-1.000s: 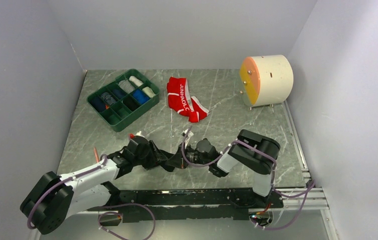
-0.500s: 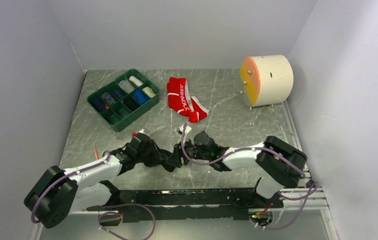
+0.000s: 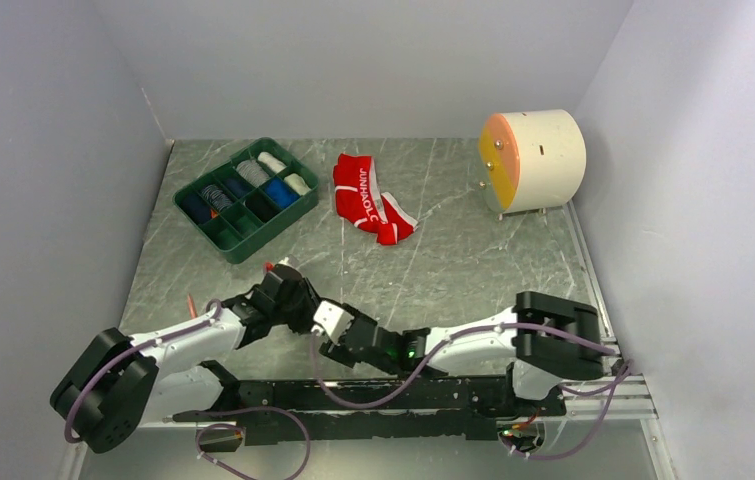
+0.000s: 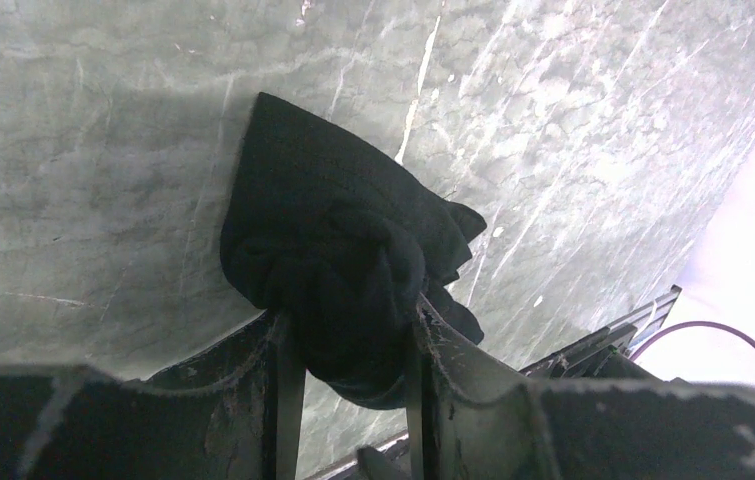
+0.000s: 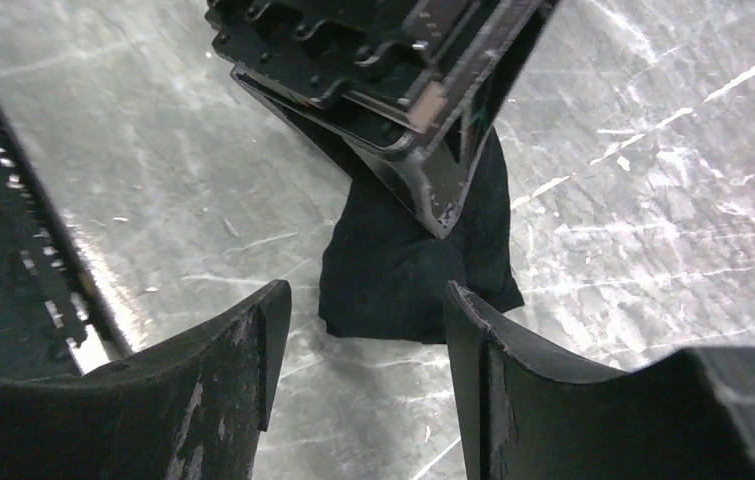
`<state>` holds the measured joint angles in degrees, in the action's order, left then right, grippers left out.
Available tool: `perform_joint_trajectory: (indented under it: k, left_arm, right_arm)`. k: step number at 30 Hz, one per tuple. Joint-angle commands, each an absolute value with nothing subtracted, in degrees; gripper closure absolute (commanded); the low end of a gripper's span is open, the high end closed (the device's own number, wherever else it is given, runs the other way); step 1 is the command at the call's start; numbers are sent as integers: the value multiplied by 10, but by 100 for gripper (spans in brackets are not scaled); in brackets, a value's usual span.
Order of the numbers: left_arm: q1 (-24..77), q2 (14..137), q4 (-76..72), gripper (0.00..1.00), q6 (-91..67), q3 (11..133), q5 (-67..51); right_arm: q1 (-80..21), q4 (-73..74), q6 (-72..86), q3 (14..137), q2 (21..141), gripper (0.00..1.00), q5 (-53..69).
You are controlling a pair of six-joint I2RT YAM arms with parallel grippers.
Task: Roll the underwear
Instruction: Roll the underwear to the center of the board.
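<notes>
The black underwear is a bunched wad low over the marble table, and my left gripper is shut on its near end. In the top view the left gripper sits at the table's near middle, with the cloth mostly hidden under the arms. My right gripper stands open and empty just short of the black underwear, its fingers apart from the cloth. From above, the right gripper lies low, right beside the left one. The red underwear lies crumpled further back, its white-lettered waistband showing.
A green compartment tray with rolled cloths stands at the back left. A cream drum with an orange face stands at the back right. The black rail runs along the near edge. Grey walls close the sides.
My right gripper has opened, let go of the black underwear and turned nearly on the spot. My left gripper has narrowed on the cloth and stayed in place.
</notes>
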<state>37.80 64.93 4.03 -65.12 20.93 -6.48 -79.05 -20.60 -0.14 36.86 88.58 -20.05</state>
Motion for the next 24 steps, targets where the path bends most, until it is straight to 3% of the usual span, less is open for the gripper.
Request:
perform_joint_trajectory:
  k: [1,10,12,16,19,24]
  left_arm:
    - [378,670,91,69,-630,203,-54]
    - [377,659,99,69,-631,204,-54]
    - [377,655,101,69,-632,203,-56]
    - [372,646,97,65,-638,197,-61]
    - [369,640,94,56,-640,194,-67]
    - [363,626,97,37,-642,191,-70]
  right_arm:
    - [-820,-198,-60,421,945,39,-318]
    - [-828,-176,-37,451,1041,46,-389]
    - [-827,-183,-23,438,1037,54,-372]
    - [-818,-164,44,430,1044,82,-353]
    - [-804,-178,84,412,1036,92,-283]
    - [-767,-252,155,364,997,96,-159]
